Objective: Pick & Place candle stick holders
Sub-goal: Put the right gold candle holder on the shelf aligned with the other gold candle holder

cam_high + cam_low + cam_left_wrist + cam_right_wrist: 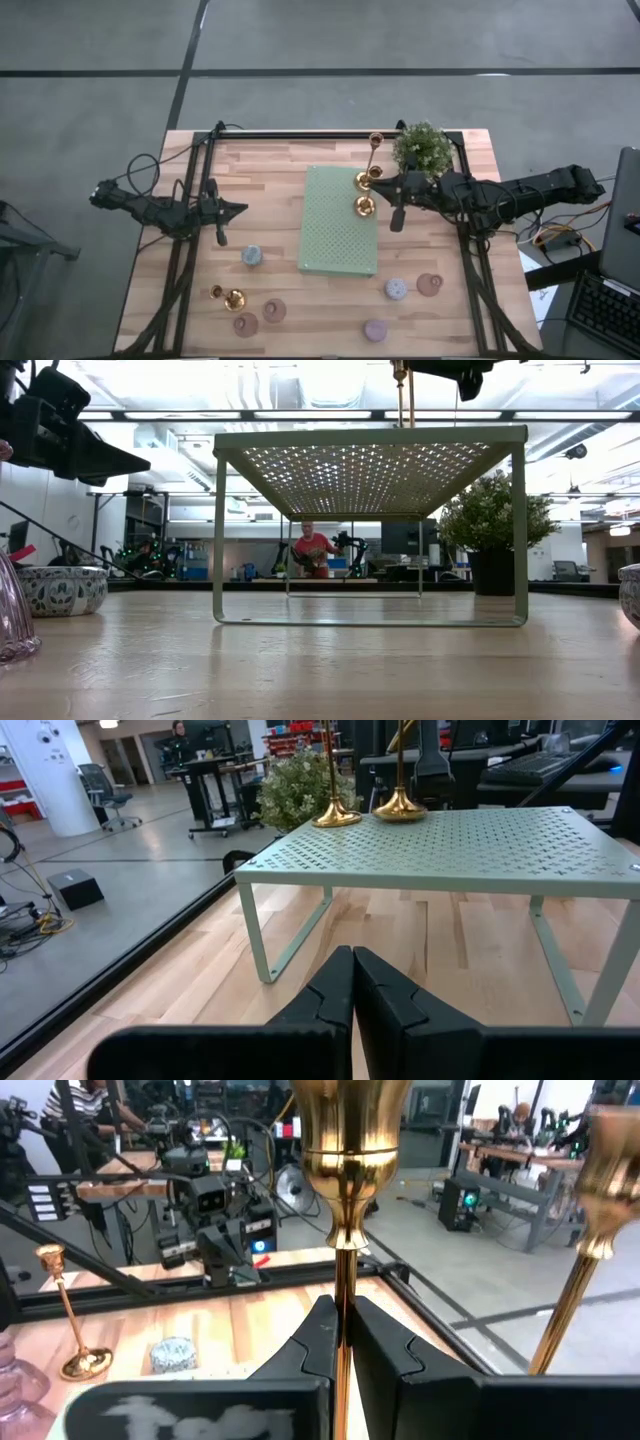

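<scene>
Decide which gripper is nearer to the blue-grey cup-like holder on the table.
Left. The left gripper hangs just up-table from the blue-grey holder, shut and empty. The right gripper is across the green rack, shut on a gold candlestick.

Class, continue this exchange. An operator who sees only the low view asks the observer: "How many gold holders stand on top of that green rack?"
Observer: Two gold holders, both at the right edge of the green rack.
Operator: Is either one held?
Observer: Yes, the right gripper has its jaws shut on one holder's stem.
Operator: And the other arm?
Observer: The left gripper is shut on nothing, left of the rack.
</scene>
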Robot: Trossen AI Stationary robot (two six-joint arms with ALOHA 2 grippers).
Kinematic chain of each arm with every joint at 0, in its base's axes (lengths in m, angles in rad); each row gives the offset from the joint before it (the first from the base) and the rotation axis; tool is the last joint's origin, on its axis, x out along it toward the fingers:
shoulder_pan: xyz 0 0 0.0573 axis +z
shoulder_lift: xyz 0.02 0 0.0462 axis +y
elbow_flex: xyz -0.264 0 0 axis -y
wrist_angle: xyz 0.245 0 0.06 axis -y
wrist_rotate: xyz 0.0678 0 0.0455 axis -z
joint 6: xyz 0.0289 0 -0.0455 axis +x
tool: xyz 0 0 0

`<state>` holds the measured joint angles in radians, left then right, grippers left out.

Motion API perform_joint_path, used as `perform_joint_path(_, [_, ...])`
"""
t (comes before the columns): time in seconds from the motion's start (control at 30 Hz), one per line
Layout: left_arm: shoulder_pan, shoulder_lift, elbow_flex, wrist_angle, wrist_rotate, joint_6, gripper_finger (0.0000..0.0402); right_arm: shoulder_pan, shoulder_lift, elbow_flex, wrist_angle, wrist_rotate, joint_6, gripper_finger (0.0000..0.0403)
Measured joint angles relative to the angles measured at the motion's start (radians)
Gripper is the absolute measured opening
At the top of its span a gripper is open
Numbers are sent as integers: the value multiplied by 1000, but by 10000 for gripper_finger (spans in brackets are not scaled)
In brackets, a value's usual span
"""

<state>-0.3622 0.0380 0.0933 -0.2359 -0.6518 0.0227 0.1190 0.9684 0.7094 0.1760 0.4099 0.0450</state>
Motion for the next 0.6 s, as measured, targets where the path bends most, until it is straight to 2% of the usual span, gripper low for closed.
perform_joint_path(0.6, [0,0,0,0,0,0,14,0,0,0,-8,0,18,13])
